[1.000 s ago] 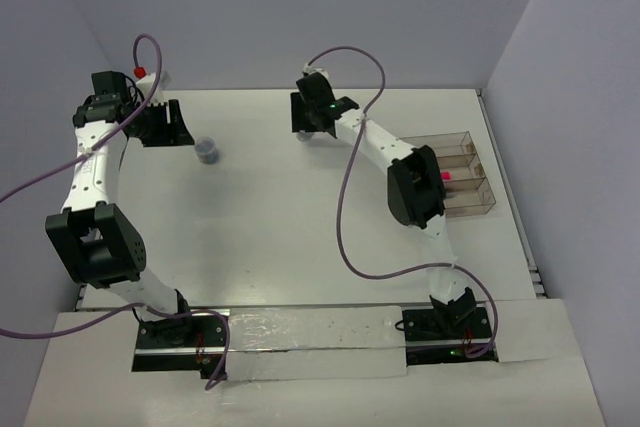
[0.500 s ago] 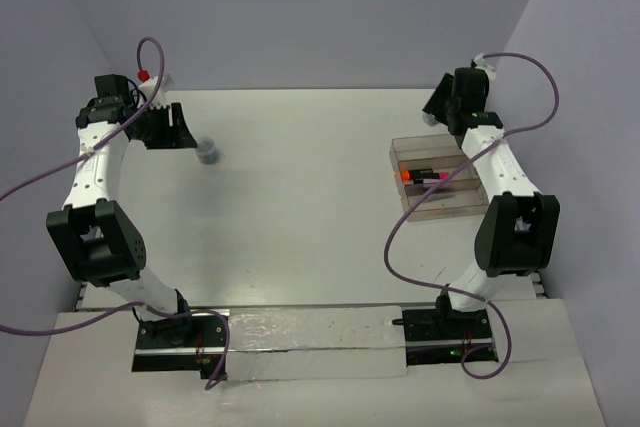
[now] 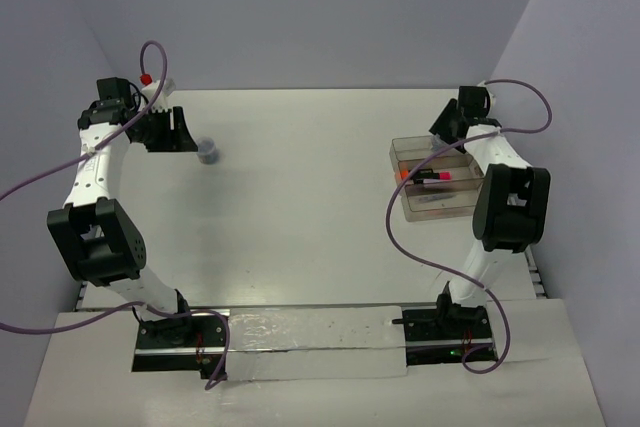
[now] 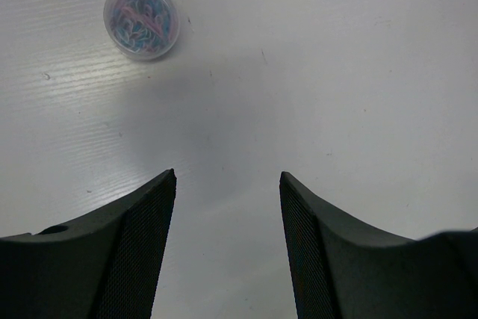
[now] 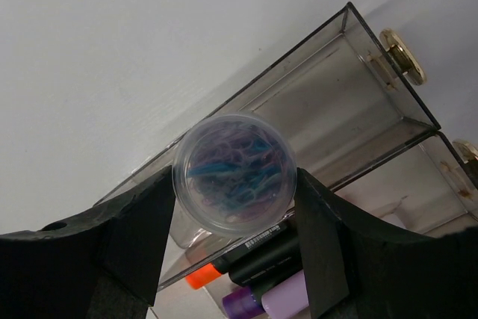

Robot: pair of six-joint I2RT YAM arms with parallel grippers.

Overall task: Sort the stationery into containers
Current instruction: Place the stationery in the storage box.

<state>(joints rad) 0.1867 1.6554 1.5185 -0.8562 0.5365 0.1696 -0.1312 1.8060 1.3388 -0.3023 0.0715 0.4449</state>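
My right gripper (image 5: pixel 234 177) is shut on a small round jar (image 5: pixel 234 166) full of blue and purple clips and holds it over the far compartment of the smoky tray (image 5: pixel 351 72). In the top view this gripper (image 3: pixel 447 137) is at the tray's (image 3: pixel 415 209) far edge. A black marker with an orange end (image 5: pixel 261 255) and a purple pen (image 5: pixel 276 300) lie in the middle compartment. My left gripper (image 4: pixel 228 177) is open and empty over bare table. A second clip jar (image 4: pixel 141 9) stands just to the right of it, also seen from above (image 3: pixel 208 151).
The tray sits near the table's right edge and the right wall. Brass studs (image 5: pixel 402 56) show at the tray's end. The left arm (image 3: pixel 95 162) runs along the left edge, and its cable loops above it.
My right arm has swung from the back middle of the table to the tray at the right, carrying the jar. The left arm has barely moved.
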